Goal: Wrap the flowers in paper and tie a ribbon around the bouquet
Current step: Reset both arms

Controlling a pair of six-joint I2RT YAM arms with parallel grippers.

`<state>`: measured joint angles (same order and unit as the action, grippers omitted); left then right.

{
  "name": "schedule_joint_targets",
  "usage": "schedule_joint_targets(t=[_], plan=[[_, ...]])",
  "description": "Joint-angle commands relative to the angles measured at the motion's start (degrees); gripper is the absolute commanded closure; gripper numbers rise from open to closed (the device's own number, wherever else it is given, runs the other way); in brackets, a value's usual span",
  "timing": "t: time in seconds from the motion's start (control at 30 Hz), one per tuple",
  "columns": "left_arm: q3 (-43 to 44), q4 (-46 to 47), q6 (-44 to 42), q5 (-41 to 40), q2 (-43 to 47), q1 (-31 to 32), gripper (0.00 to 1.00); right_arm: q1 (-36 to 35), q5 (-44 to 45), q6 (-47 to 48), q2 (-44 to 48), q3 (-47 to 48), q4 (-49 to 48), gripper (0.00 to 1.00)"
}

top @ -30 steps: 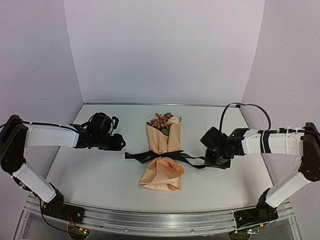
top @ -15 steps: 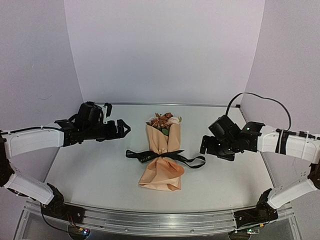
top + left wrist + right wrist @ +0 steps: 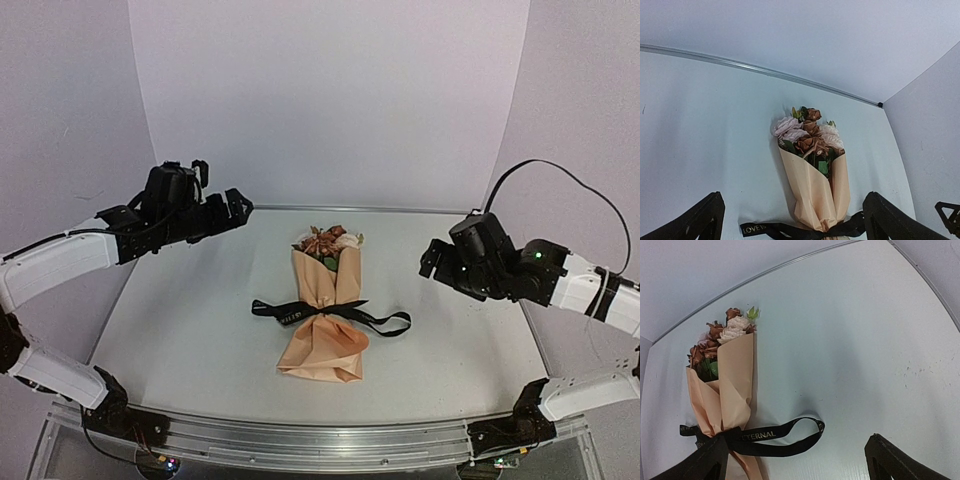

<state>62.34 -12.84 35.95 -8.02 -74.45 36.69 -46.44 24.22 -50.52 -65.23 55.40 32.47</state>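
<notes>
Bouquet wrapped, ribbon tied. My left gripper and right gripper flank it, jaws apart, empty. Looks done; I'd park.

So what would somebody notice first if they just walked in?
First the tan-peach paper bouquet, lying in the middle of the white table, with pink and rusty-brown flowers poking out at the far end. A narrow black satin ribbon is tied around its waist, tails trailing to both sides. The left gripper and right gripper hang open in the air on either side, touching nothing.
</notes>
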Motion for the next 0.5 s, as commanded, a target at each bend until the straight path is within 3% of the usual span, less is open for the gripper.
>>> schedule_joint_targets(t=[0.0, 0.47], plan=[[3.1, -2.3, -2.0, -2.5, -1.3, -0.2, 0.00, -0.3, 5.1, 1.8, 2.9, 1.5, -1.5, 0.02], [1.8, -1.1, -4.0, -2.7, 0.9, -0.2, 0.00, -0.3, 8.5, 4.8, 5.7, 2.1, -1.9, 0.02]])
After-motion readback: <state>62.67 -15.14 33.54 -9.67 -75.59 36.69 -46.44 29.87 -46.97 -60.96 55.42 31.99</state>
